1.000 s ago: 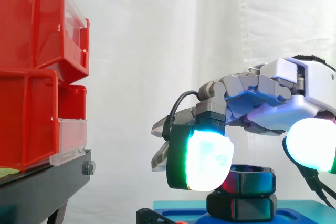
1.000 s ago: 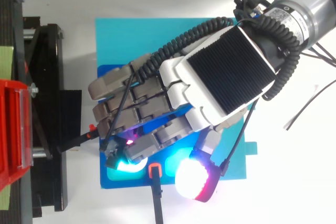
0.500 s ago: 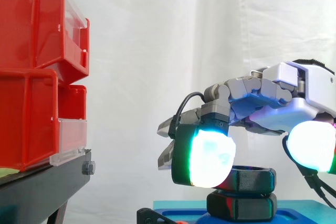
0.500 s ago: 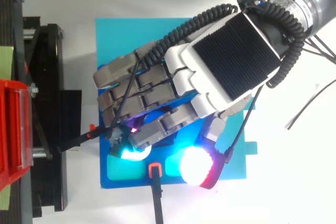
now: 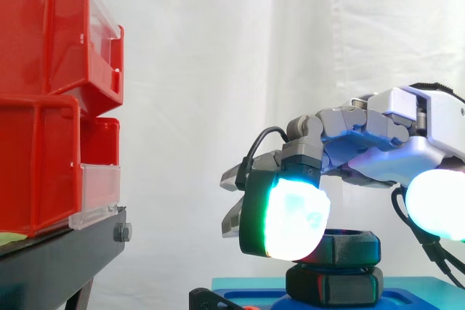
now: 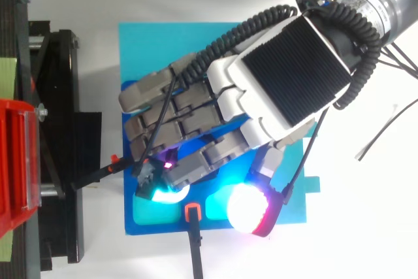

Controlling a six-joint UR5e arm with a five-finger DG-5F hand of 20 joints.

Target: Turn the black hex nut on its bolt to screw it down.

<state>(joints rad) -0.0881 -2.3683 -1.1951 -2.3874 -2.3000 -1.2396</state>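
**Hand over nut, drifted right**

White curtain (image 5: 218, 70) behind, red bins (image 5: 43, 107) on a black stand (image 5: 51, 263) at left, blue plate (image 6: 150, 50) under the work. The black hex nut (image 5: 352, 246) sits above a second black hex piece (image 5: 341, 286) on the plate. The hand (image 6: 287, 76) has its fingers partly open over the nut. Versus 1 s ago, the hand has shifted slightly right in the side view and the nut is at the same height.

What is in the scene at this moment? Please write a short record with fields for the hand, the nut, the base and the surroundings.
hand: hand directly over the nut, arm at the right in the side view
nut: black hex nut, level, stacked on a second black hex piece
grip: contact with the nut cannot be told
base: blue base plate under the stack
surroundings: red bins on a black stand, to the left, apart from the hand
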